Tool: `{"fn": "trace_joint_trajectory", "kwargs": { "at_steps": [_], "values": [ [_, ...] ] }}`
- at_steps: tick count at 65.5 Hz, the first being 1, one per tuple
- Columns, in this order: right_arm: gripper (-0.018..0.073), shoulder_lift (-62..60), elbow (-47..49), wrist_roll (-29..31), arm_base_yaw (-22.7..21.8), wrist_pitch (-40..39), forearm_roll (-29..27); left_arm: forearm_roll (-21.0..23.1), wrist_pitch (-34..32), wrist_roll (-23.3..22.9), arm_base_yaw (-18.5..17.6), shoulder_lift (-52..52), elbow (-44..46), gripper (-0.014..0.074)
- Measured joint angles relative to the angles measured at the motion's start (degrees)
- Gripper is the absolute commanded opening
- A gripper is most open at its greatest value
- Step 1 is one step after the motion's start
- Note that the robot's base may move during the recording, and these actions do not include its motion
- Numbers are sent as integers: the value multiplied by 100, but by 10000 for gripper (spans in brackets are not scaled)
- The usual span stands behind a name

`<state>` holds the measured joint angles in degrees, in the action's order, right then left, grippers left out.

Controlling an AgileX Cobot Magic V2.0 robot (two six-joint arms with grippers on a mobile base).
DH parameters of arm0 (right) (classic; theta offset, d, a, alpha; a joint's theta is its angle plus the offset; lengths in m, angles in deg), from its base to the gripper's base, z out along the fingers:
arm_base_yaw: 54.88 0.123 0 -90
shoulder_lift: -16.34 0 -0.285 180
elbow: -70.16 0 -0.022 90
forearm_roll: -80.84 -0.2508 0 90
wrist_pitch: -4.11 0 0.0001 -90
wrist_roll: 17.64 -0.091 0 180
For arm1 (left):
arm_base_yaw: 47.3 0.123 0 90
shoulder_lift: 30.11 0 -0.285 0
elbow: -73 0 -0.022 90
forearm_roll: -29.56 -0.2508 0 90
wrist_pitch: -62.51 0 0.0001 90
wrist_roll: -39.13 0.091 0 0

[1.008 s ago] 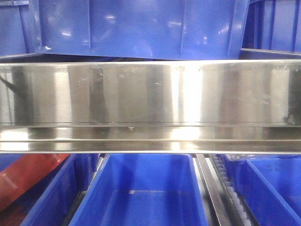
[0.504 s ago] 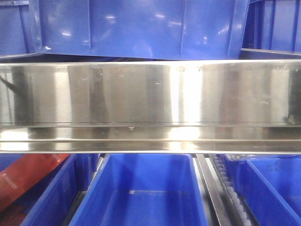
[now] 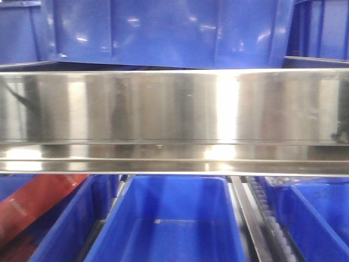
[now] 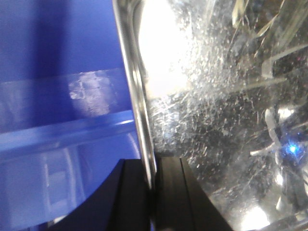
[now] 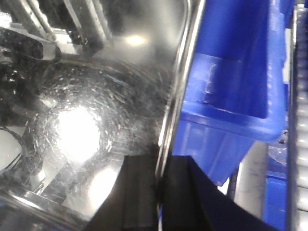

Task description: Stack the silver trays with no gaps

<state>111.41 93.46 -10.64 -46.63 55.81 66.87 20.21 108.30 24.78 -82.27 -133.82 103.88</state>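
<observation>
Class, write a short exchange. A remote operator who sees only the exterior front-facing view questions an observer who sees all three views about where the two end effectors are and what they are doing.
Operator: My view shows only a steel rail, blue bins and a red package. Where is the left end effector?
Observer: In the left wrist view, the left end effector is shut on the rolled rim of a silver tray, one finger on either side.
Operator: And the right one?
Observer: In the right wrist view, the right end effector clamps a silver tray rim the same way.
</observation>
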Motion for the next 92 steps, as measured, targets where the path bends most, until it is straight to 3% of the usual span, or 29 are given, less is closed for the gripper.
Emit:
{"fn": "trace_joint_trajectory", "kwargs": {
  "at_steps": [92],
  "values": [
    [-70, 0, 0, 0, 0, -41, -9, 0, -2, 0, 3, 0, 0, -8]
  ]
}}
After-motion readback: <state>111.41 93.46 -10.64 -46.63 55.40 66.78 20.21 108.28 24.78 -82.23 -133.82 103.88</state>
